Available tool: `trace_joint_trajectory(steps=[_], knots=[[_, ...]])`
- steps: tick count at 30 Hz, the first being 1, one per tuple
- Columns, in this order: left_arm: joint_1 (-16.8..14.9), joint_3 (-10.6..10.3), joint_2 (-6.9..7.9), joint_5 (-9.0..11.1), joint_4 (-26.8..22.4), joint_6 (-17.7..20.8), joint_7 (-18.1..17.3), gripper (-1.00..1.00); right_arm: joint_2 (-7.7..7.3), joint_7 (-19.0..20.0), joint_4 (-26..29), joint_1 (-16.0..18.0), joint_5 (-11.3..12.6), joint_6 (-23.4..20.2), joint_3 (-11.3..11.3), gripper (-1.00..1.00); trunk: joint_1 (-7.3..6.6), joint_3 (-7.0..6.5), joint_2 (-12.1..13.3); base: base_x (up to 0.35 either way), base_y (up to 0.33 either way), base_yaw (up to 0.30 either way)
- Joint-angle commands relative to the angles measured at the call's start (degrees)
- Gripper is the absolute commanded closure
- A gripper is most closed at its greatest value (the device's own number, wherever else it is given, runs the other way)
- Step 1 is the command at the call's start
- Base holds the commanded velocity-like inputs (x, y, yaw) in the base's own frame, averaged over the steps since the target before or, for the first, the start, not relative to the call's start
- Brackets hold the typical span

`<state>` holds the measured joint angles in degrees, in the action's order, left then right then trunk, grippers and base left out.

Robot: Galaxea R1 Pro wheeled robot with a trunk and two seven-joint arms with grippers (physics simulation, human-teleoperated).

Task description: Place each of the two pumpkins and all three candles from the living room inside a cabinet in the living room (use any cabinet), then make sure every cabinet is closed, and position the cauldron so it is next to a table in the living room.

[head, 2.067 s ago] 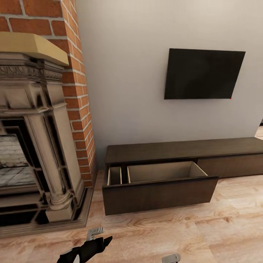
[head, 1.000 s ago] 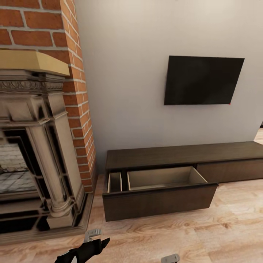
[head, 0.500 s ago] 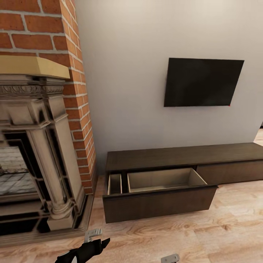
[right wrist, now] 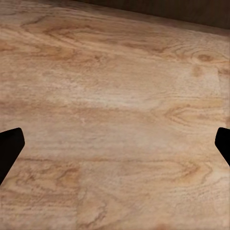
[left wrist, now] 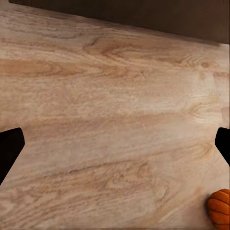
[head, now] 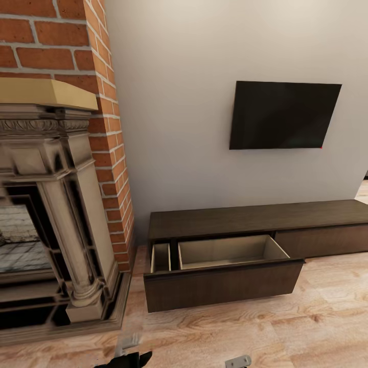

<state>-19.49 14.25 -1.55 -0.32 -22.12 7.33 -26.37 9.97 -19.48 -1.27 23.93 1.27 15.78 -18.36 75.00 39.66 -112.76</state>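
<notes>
The cabinet [head: 255, 217] stands against the wall, a long low dark-brown unit. Its left drawer [head: 225, 283] is pulled out, and the visible part of its two pale tan compartments holds nothing. One orange ribbed pumpkin [left wrist: 220, 209] lies on the plank floor at the edge of the left wrist view, off to one side of my left gripper [left wrist: 115, 146], which is open and empty. My right gripper [right wrist: 115, 146] is open too, over bare floor. Both grippers hang low in front of the cabinet, the left gripper [head: 130, 353] and the right gripper [head: 238, 362].
An ornate grey fireplace [head: 56, 214] with a red-brick chimney [head: 110, 153] fills the left. A dark TV [head: 283, 115] hangs on the wall above the cabinet. Light wood floor [head: 286, 327] spreads in front of the drawer. The cabinet's dark base [left wrist: 158, 14] edges the left wrist view.
The head camera has shifted, so the TV and cabinet sit lower in the picture than two seconds ago. In the last half second my left arm sank lower in the view.
</notes>
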Motion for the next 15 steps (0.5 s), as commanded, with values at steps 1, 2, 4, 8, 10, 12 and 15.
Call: trace_joint_trajectory(steps=[1, 2, 4, 8, 10, 12, 15], knots=[[0.0, 0.5, 0.13, -0.2, 2.1, -1.6, -0.3, -1.00, 0.03, -0.2, -0.1, 0.1, 0.1, 0.2, -0.3, -1.00, -0.01, 0.06, 0.0, 0.000, 0.000, 0.000], [0.0, 0.5, 0.22, -0.3, 3.2, -2.6, -0.3, -1.00, 0.03, -0.2, -0.1, 0.1, 0.1, 0.2, -0.3, -1.00, -0.01, 0.06, 0.0, 0.000, 0.013, 0.000], [0.0, 0.4, 0.54, -0.8, 6.0, -4.7, 0.0, -1.00, 0.03, -0.2, -0.1, 0.1, 0.1, 0.2, -0.3, -1.00, -0.01, 0.06, 0.0, 0.000, 0.084, 0.000], [0.0, 0.4, 1.17, -1.2, 8.7, -6.5, 0.4, -1.00, 0.03, -0.2, -0.1, 0.0, 0.1, 0.2, -0.3, -1.00, -0.01, 0.06, 0.0, -0.033, 0.216, 0.000], [0.0, 0.4, 1.36, -1.3, 9.1, -6.9, 0.5, -1.00, 0.03, -0.2, -0.1, 0.1, 0.1, 0.2, -0.3, -1.00, -0.01, 0.06, 0.0, -0.073, 0.289, 0.000], [0.0, 0.4, 1.49, -1.3, 9.3, -7.0, 0.6, -1.00, 0.03, -0.2, -0.1, 0.0, 0.1, 0.2, -0.3, -1.00, -0.01, 0.06, 0.0, -0.078, 0.300, 0.000], [0.0, 0.4, 1.74, -1.3, 9.4, -7.0, 0.6, -1.00, 0.03, -0.2, -0.1, 0.0, 0.1, 0.2, -0.3, -1.00, -0.01, 0.06, 0.0, -0.081, 0.306, 0.000]])
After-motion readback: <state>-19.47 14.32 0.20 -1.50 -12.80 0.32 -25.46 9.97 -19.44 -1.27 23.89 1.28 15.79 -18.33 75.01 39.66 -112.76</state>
